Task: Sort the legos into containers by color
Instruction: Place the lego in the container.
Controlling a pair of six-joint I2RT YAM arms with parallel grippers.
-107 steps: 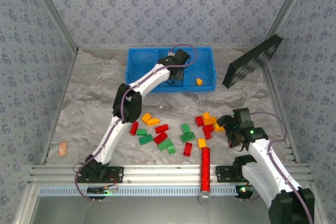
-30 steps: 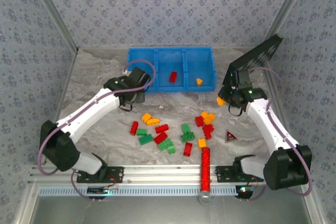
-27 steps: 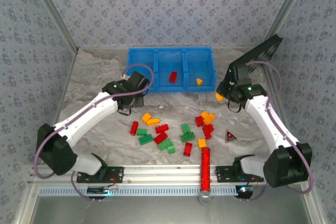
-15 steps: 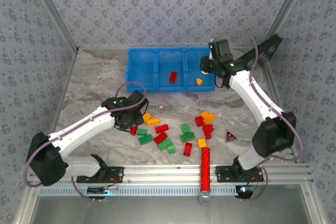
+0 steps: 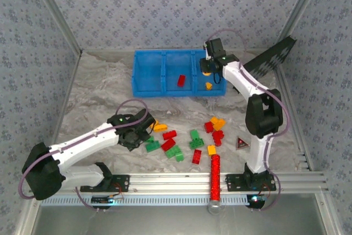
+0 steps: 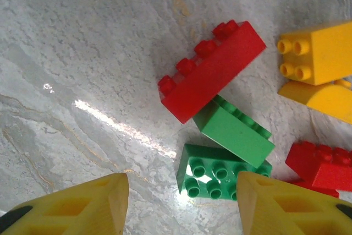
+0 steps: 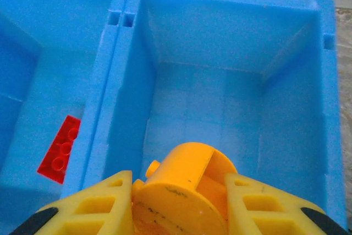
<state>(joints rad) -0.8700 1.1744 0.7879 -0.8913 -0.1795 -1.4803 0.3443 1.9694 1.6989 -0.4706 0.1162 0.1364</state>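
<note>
The right gripper [image 7: 179, 182] is clenched on the round orange lego [image 7: 187, 177]. Its two yellow fingers [image 7: 104, 202] press the piece from either side. It hangs above the blue tray [image 5: 159, 92], over the right-hand compartment and close to the divider that parts it from the middle one. Inside the tray, a red lego [image 5: 181, 80] lies flat on the floor of the middle compartment. A small yellow-orange lego [image 5: 208, 85] sits in the right-hand compartment near its front wall. The left gripper [image 5: 140, 133] is in front of the tray, well apart from it, on the side of the left-hand compartment. Its jaws are spread and grasp nothing. It sits low over the loose legos [image 5: 187, 141], which are scattered on the table in front of the tray. Directly beneath it, a long red brick [image 6: 212, 70] rests tilted on a green brick [image 6: 234, 133], which touches a second green brick [image 6: 217, 171] lying studs up.
</note>
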